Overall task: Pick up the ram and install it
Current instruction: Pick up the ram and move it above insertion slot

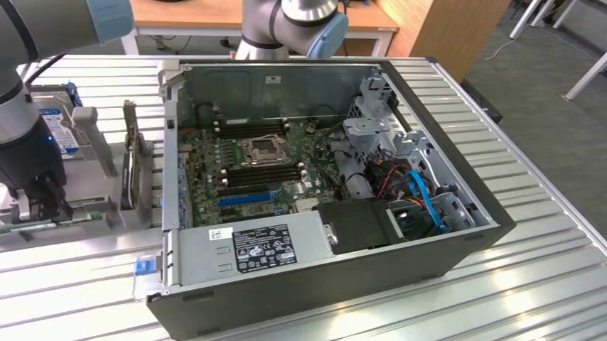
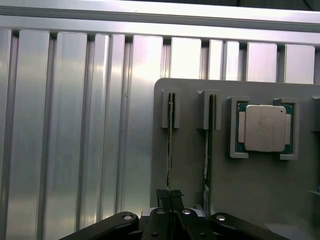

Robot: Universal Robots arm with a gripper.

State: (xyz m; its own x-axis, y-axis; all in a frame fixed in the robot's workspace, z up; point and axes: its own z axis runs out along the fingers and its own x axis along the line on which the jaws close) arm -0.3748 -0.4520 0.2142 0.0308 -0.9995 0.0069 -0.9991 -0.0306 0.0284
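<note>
The single robot arm's gripper (image 2: 170, 194) stood low over a grey holder (image 2: 190, 175) on the slatted metal counter (image 2: 75, 125), at the exterior view's left and just beside an open computer case (image 1: 379, 277). Its jaws were all but closed, pinching the thin upper edge of the ram (image 2: 169, 150), one of two green sticks standing on edge in the holder's two slots. The second stick (image 2: 206, 150) stood just beside it, untouched. One processor chip (image 2: 264, 128) lay flat in a pocket of the same holder, beyond the second stick. Inside the case, one motherboard (image 1: 213, 181) lay exposed. Two banks of black memory slots flanked its processor socket (image 1: 261, 149), one blue expansion slot (image 1: 249, 199) ran along its near side, and one power supply (image 1: 256, 249) sat against the near wall.
</note>
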